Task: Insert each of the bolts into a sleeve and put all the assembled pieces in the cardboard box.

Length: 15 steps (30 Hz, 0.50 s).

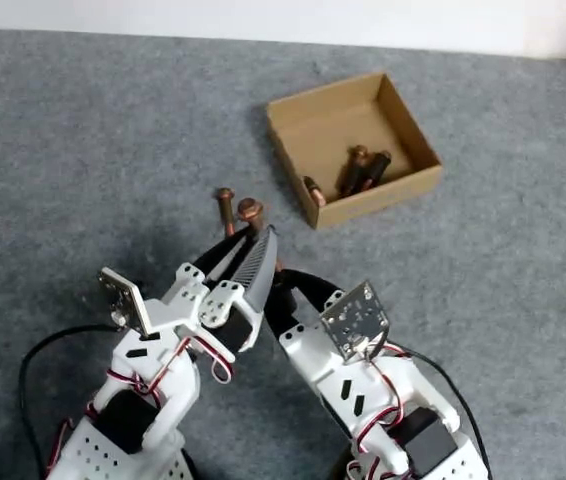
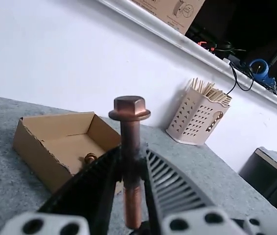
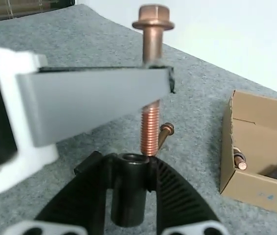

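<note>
My left gripper [image 2: 131, 164] is shut on a copper bolt [image 2: 130, 147], which it holds upright with the hex head on top. In the high view that bolt's head [image 1: 250, 210] shows just past the left gripper [image 1: 256, 238]. Directly under it, my right gripper [image 3: 131, 169] is shut on a black sleeve [image 3: 130, 196], open end up. The bolt's threaded tip [image 3: 150, 129] reaches the sleeve's mouth. A second bolt [image 1: 226, 209] lies on the grey mat beside them. The cardboard box [image 1: 403, 120] stands farther back to the right, with assembled pieces [image 1: 363, 170] inside.
The grey mat [image 1: 83, 150] covers the table. A perforated holder full of wooden sticks [image 2: 197, 117] stands by the white wall beyond the box. The two arms sit close together at the near edge, their fingers crossing.
</note>
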{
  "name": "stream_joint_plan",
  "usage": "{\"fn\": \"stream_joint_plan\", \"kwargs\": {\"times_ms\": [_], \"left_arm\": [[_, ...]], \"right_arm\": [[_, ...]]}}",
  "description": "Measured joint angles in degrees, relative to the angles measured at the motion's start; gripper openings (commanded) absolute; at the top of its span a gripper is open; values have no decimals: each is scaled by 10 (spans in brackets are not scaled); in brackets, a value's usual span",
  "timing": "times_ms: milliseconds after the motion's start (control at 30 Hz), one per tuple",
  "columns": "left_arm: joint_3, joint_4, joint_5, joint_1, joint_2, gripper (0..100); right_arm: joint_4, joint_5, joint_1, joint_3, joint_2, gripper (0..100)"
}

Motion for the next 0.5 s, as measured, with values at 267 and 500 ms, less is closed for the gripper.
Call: {"fn": "stream_joint_plan", "kwargs": {"times_ms": [267, 500], "left_arm": [[-2, -7, -4, -1, 1, 7], [-29, -6, -4, -1, 7, 7]], "right_arm": [[-6, 0, 0, 0, 0, 5], [-10, 0, 2, 0, -1, 5]]}}
